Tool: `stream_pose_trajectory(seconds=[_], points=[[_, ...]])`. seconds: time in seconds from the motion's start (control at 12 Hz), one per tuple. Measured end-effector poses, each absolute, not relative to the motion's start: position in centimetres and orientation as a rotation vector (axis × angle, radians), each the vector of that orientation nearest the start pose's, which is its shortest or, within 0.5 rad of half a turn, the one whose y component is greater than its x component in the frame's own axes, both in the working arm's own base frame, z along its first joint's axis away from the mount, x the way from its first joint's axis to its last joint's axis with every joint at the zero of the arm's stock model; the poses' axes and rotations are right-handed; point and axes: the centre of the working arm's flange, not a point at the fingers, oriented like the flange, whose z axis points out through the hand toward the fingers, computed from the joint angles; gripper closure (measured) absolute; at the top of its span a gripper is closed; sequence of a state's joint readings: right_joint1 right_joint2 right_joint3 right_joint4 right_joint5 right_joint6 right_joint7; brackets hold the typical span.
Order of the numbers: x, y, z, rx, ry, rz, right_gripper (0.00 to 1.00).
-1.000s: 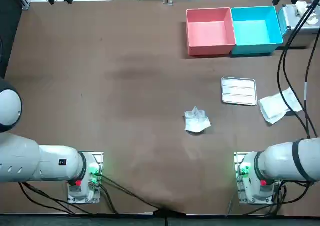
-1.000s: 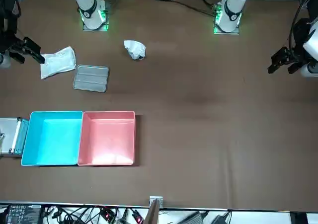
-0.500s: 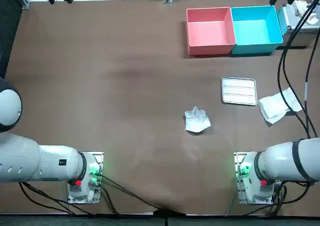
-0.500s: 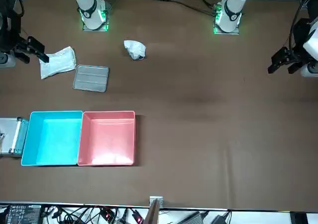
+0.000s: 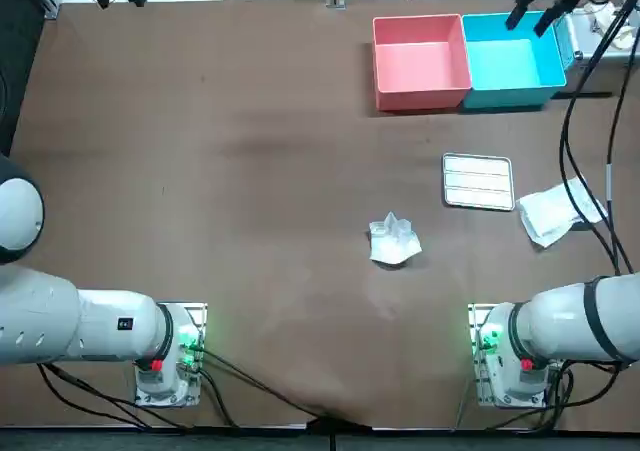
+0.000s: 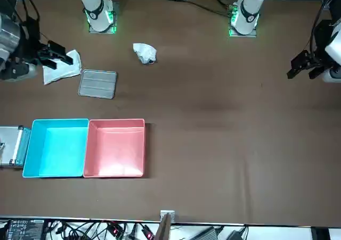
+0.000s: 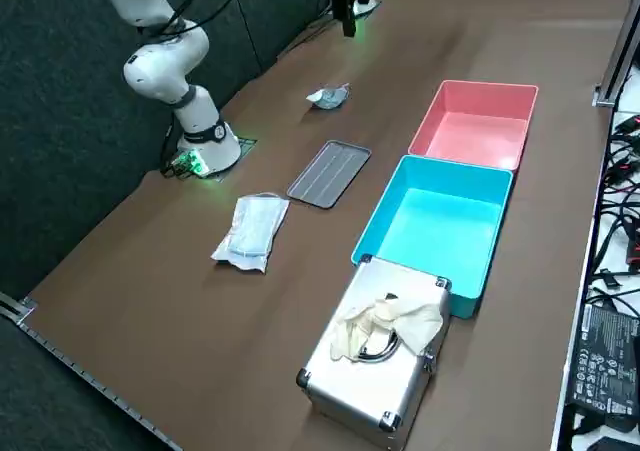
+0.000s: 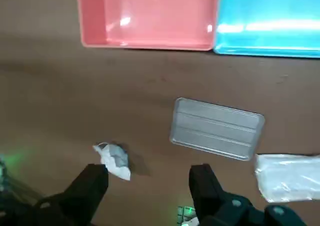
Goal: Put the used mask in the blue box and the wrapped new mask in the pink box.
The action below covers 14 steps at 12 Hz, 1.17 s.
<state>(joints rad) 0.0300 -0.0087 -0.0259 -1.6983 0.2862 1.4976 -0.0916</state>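
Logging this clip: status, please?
Right gripper open, empty, high over the table. Crumpled mask and wrapped mask on the table; pink box, blue box empty. Metal tray between the masks, touching neither.

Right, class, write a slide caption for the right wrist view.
Open right gripper hovering above table, looking down on crumpled used mask, metal tray, wrapped mask, pink box and blue box.

Brown table [image 5: 250,171], six loose items
Pink box [image 5: 420,98] touching blue box [image 5: 510,96], far right, metal case [image 7: 345,386] beside; metal tray [image 5: 478,182], wrapped mask [image 5: 545,214] right; crumpled mask [image 5: 393,240] centre
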Motion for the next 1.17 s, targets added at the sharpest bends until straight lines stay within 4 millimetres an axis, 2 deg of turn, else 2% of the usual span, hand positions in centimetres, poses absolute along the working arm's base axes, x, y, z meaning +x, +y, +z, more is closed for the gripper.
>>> stream_pose_trajectory(seconds=[0.33,0.58,0.83,1.0,1.17], points=[[53.5,5.9,53.5,-2.788,-0.292,0.274,0.0],[53.5,8.3,52.5,-2.786,-0.363,0.258,0.0],[53.3,8.8,51.5,-2.775,-0.414,0.274,0.0],[52.9,9.5,49.7,-2.762,-0.461,0.306,0.0],[52.3,11.3,47.7,-2.755,-0.513,0.331,0.0]])
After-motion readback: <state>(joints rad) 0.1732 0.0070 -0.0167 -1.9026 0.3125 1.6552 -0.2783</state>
